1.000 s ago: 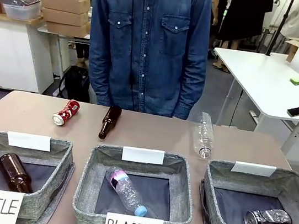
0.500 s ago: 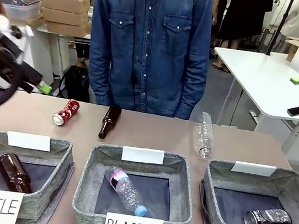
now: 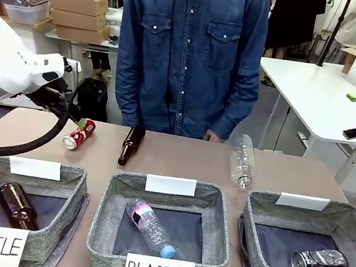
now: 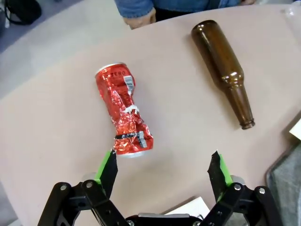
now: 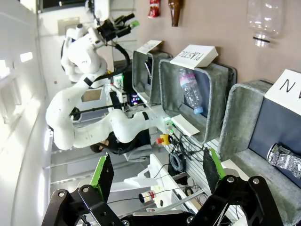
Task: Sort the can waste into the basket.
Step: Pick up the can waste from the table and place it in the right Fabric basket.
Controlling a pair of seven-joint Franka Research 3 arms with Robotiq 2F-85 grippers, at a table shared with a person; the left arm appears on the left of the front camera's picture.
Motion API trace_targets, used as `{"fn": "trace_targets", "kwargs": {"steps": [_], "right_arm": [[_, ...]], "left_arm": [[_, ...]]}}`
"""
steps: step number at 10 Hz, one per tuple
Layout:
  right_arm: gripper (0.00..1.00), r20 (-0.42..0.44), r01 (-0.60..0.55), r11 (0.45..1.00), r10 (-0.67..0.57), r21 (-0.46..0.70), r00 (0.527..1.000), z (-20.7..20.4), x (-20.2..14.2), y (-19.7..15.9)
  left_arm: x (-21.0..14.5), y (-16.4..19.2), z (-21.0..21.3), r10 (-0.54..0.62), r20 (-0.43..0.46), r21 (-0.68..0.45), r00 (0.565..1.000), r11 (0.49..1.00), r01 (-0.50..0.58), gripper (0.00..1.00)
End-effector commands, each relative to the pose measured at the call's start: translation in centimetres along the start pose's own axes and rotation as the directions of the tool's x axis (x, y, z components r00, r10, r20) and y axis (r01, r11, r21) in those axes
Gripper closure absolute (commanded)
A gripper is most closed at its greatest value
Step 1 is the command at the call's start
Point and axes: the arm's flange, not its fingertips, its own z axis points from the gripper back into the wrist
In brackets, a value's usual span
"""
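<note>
Red can [image 4: 124, 109] on the table just ahead of the open left gripper [image 4: 162, 165]
It reads "ZERO"; silvery can [image 3: 319, 261] lies in the basket [image 3: 351, 224] signed "CAN"; right gripper [image 5: 155, 174] open, far right.

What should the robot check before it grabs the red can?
1. Left end effector open: ok.
2. Red can between the fingers: not ok, it lies just ahead, nearer one finger.
3. Brown bottle apart from the can: ok.
4. Person's hand away from the can: ok, it is at the table's far edge.
5. Room in the CAN basket: ok, it holds one silvery can.
6. Right end effector open and off to the side: ok.
</note>
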Motion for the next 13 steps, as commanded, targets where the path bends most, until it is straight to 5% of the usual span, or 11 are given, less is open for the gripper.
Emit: {"fn": "trace_targets", "kwargs": {"steps": [1,5,11,12,13], "right_arm": [[0.0,-0.014,-0.017,1.0,0.017,-0.003,1.0,0.3,-0.1,0.0],[0.0,-0.014,-0.017,1.0,0.017,-0.003,1.0,0.3,-0.1,0.0],[0.0,-0.014,-0.017,1.0,0.017,-0.003,1.0,0.3,-0.1,0.0],[0.0,-0.014,-0.017,1.0,0.017,-0.003,1.0,0.3,-0.1,0.0],[0.0,-0.014,-0.017,1.0,0.017,-0.003,1.0,0.3,-0.1,0.0]], "left_arm": [[0.1,0.2,-0.7,0.0,0.001,0.013,1.0,1.0,0.0,0.0],[2.5,2.9,-4.5,0.084,-0.044,0.14,0.995,0.987,-0.077,0.0],[2.6,3.9,-11.1,0.113,-0.179,0.138,0.977,0.986,-0.089,0.0],[2.6,3.6,-11.2,0.096,-0.177,0.146,0.979,0.987,-0.071,0.6],[2.6,3.5,-11.0,0.082,-0.165,0.142,0.983,0.988,-0.059,0.6]]}}
